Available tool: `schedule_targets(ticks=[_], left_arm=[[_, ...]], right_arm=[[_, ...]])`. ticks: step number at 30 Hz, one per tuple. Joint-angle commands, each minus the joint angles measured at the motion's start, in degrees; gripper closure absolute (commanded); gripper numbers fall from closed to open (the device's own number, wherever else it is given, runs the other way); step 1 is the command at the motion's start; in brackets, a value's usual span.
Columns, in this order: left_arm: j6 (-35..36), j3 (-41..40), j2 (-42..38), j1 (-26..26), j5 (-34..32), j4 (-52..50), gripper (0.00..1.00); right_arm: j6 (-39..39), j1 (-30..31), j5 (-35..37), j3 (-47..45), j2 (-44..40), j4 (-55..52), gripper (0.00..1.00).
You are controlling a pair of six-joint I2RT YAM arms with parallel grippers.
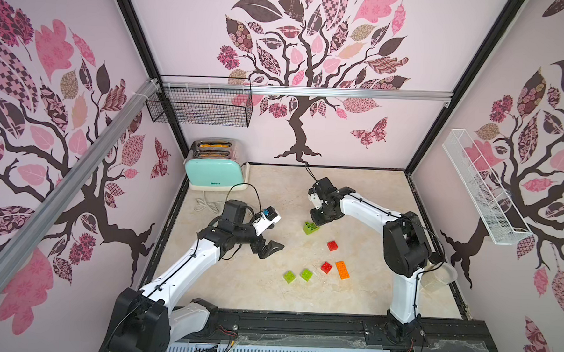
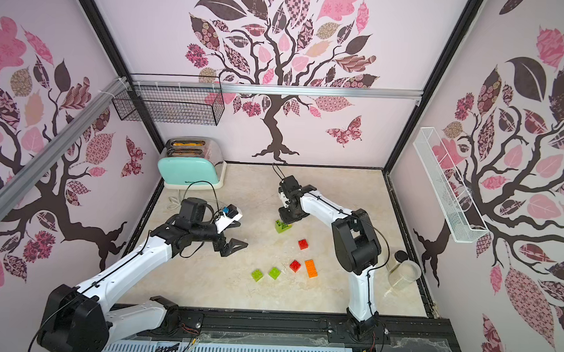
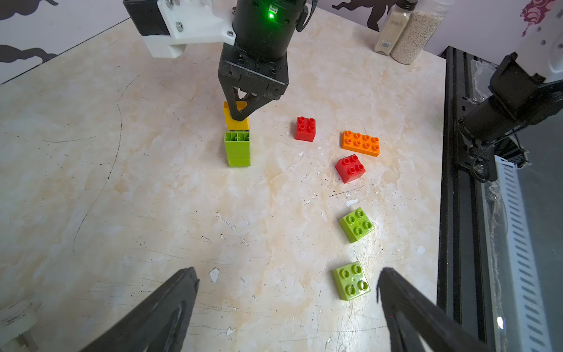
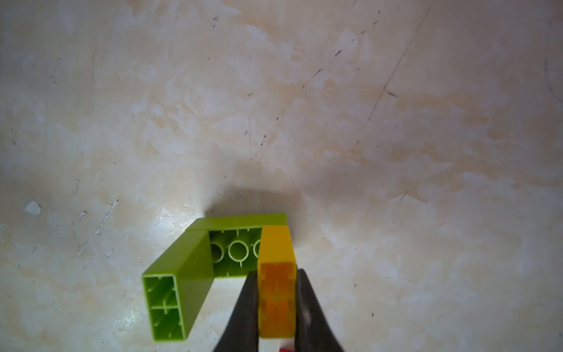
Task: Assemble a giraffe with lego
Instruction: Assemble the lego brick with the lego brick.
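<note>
My right gripper [image 4: 276, 274] is clenched on the yellow brick [image 4: 276, 250] at one end of the giraffe [image 3: 237, 149]; so far the giraffe is a long lime-green brick with a small green one at its other end, and the hollow ribbed undersides face my right wrist camera; it sits low near the middle of the table [image 1: 251, 291], and I cannot tell whether it rests there or hangs just clear. My left gripper [image 3: 286, 277] is released, jaws wide, held above the table, well apart from the giraffe. Loose lego lies nearer the front rail: two red bricks [image 1: 332, 245], an orange brick [image 1: 342, 270] just beside the nearer red one, and two small green bricks [image 1: 306, 274] side by side, all studs up.

The table is a pale, marble-patterned slab, glossy, scratched and flecked with white chips; pink walls around it carry dark tree decals with patterned leaves. A mint toaster [image 1: 212, 175] with a chrome top stands in the far left corner; a black wire basket [image 1: 199, 106] hangs above it, and a white mesh one [image 1: 482, 187] on the right wall. The bricks are smooth, chunky plastic with round studs.
</note>
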Motion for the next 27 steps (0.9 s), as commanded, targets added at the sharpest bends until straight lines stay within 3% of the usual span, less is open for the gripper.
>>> schedule_targets(ticks=[1,12,17,27], left_arm=[[-0.14,-0.53,-0.11,0.21,0.66,0.97,0.02],[-0.19,-0.87,-0.62,0.28,1.25,1.17,0.02],[-0.38,-0.8,-0.75,0.26,1.24,1.25,0.02],[-0.15,-1.3,-1.01,0.55,1.3,1.87,0.02]], right_arm=[[-1.93,-0.27,4.22,-0.84,4.48,-6.11,1.0],[-0.92,-0.2,6.72,-1.65,7.65,-6.62,1.0],[1.65,-0.3,3.57,-3.04,9.1,-4.81,1.0],[3.32,-0.28,4.38,6.28,8.8,-15.6,1.0]])
